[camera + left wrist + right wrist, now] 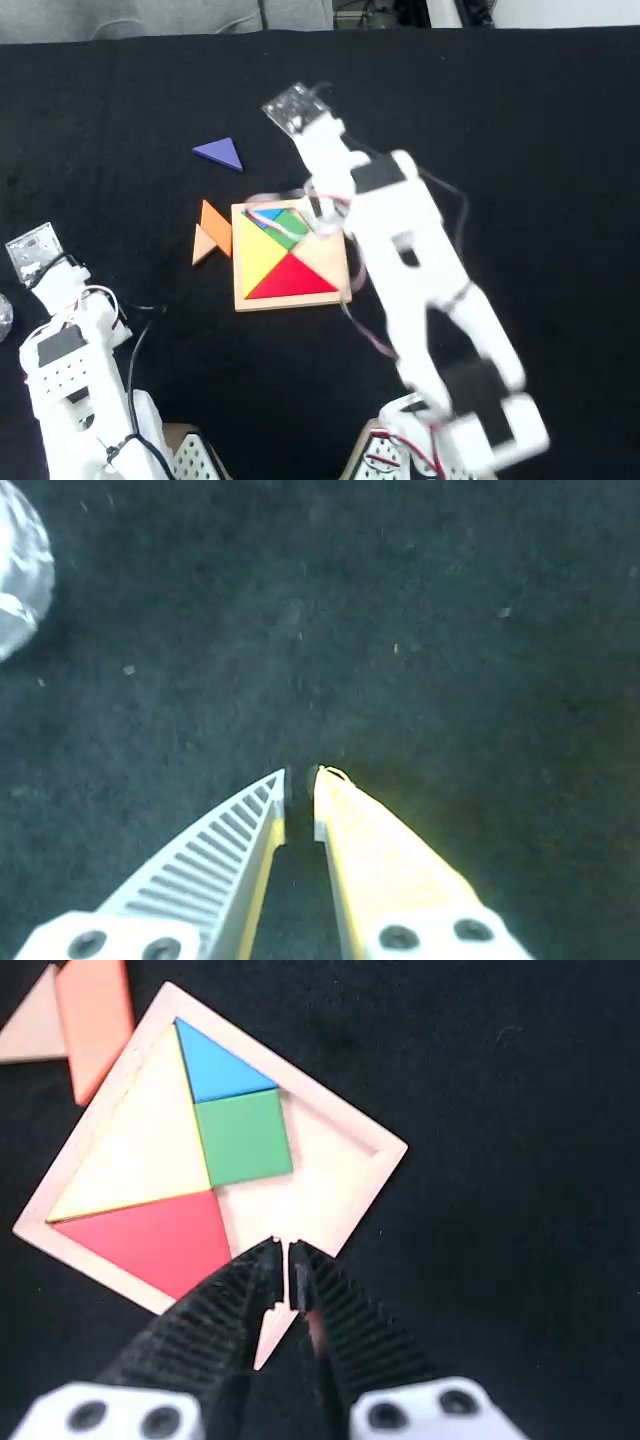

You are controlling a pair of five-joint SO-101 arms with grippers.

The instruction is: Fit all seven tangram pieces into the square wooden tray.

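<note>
At right gripper [282, 1252]: pinched together, empty, hangs over bare corner of wooden tray [392, 1148], probably sizing up the gap. Seated inside: yellow triangle [140, 1150], red triangle [160, 1245], blue triangle [215, 1065], green square [245, 1135]. Waiting outside: orange parallelogram [95, 1015], tan triangle [30, 1030], purple triangle [220, 153]. Left gripper [300, 780]: slightly open, empty, off to the side, moving.

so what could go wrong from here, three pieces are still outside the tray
The orange piece and tan triangle lie side by side close to the tray, so gripping one may drag the other or nudge the tray. The right gripper is shut and sits over the tray's bare part next to the red piece. A careless sweep there could unseat pieces already placed.
</note>
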